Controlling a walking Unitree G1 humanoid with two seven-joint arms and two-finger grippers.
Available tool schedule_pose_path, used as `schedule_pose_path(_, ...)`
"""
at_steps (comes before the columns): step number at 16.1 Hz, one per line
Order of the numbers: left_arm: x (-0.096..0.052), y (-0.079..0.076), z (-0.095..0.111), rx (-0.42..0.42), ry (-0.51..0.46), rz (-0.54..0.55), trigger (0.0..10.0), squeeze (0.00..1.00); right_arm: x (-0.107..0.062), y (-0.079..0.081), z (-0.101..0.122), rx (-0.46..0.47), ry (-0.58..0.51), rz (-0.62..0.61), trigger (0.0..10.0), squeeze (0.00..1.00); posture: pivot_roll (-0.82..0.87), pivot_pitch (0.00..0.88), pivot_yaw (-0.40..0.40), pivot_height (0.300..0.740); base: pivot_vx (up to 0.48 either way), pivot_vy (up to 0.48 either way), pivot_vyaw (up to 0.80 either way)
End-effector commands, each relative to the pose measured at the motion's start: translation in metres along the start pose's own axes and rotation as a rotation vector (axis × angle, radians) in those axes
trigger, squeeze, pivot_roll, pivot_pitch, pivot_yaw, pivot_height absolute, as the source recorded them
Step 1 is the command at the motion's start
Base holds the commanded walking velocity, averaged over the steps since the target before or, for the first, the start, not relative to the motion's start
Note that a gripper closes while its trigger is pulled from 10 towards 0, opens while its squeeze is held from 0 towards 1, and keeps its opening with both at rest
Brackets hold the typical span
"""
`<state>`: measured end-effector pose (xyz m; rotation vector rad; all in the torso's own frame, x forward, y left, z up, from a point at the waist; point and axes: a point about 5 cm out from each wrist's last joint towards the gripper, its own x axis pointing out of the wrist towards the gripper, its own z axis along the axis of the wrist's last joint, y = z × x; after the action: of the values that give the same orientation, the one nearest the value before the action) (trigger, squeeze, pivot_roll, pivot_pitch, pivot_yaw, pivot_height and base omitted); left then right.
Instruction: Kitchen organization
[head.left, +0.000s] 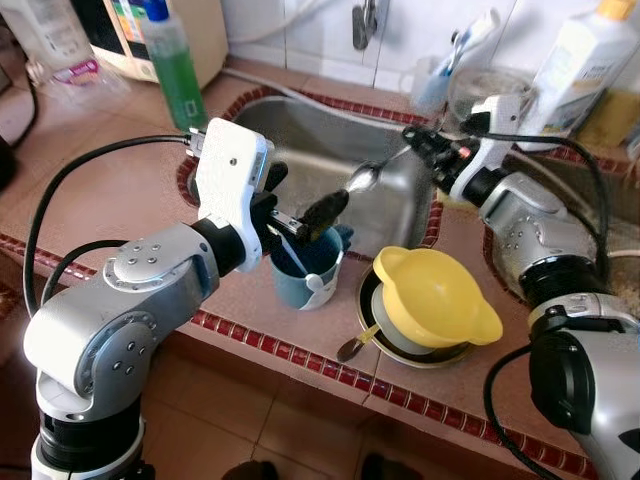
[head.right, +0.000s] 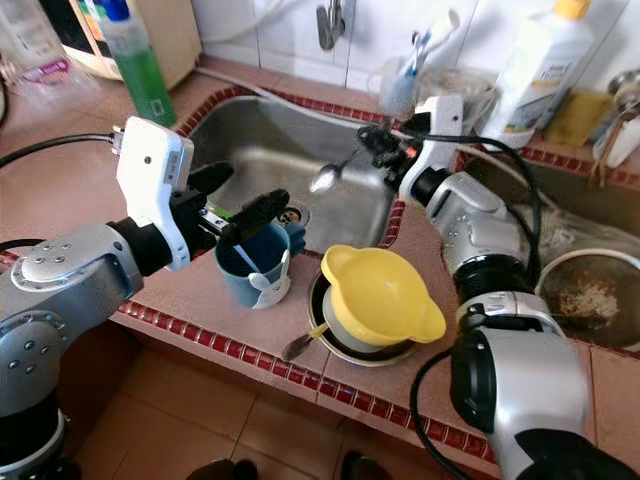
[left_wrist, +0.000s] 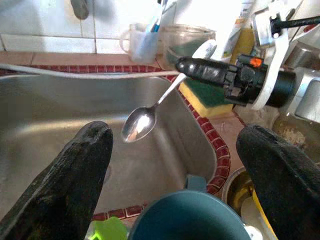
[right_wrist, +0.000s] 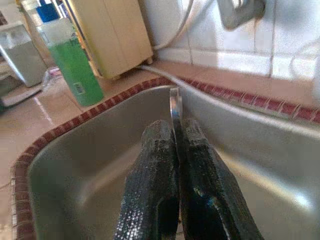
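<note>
The right gripper (head.left: 418, 140) pinches the handle of a shiny metal spoon (head.left: 362, 178) between its pressed-together black fingers, holding it in the air over the stainless steel sink (head.left: 300, 135), bowl end pointing down toward the left arm. The left gripper (head.left: 305, 205) hovers just above a dark teal plastic cup (head.left: 306, 268) on the tiled counter's front edge, its fingers spread wide with nothing between them.

Beside the cup sits a yellow plastic bowl (head.left: 433, 296) stacked in a metal dish (head.right: 345, 352). The left wrist view shows the spoon's bowl (left_wrist: 139, 125) hanging between its two fingers (left_wrist: 75, 185) and above the cup's rim (left_wrist: 190, 220), well clear of it. The right wrist view shows the spoon handle (right_wrist: 175, 112) edge-on and a green liquid bottle (right_wrist: 70, 60) beyond the sink.
</note>
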<state>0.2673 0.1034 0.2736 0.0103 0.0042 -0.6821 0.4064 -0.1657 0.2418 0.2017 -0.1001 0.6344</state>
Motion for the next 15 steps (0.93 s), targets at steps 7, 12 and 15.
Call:
schedule_pose_path(7,-0.002,-0.002,0.006,0.013,-0.011,0.000,10.0,0.00,0.000,-0.001,-0.016,0.167,0.033,0.006,10.0,1.00,-0.03,0.267,0.010,0.740,0.000,0.000,0.00)
schedule_pose_path(12,-0.002,0.000,0.011,0.019,-0.046,0.024,10.0,0.00,0.003,0.004,-0.015,0.184,0.012,0.054,10.0,1.00,-0.02,0.242,0.005,0.740,0.000,0.000,0.00)
schedule_pose_path(15,-0.002,0.001,0.015,0.017,-0.067,0.029,10.0,0.00,0.005,0.006,-0.014,0.170,0.012,0.063,10.0,1.00,-0.02,0.229,0.001,0.740,0.000,0.000,0.00)
